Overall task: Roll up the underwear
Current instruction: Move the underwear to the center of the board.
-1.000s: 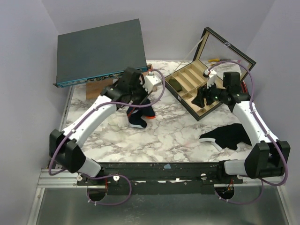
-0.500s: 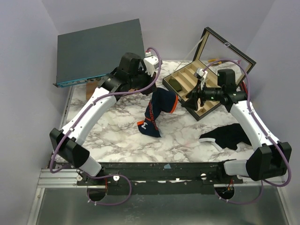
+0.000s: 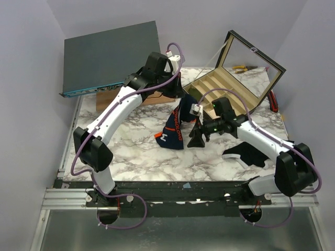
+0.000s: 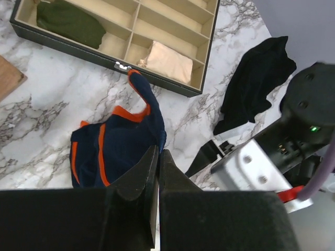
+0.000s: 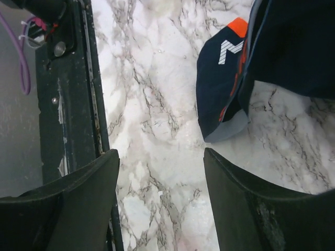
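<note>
The underwear (image 3: 175,128) trails onto a marbled table (image 3: 131,152) between lilac walls (image 3: 26,63).

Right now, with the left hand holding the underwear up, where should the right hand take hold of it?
Probably the loose lower corner with the orange trim. It trails on the marble table while the left hand pinches the top of the underwear. Come in low from the right, where the open right hand faces that hem.

One camera looks down from high on the whole table (image 3: 131,151), two wrist cameras look down from close, and all three see the underwear (image 3: 175,130).
</note>
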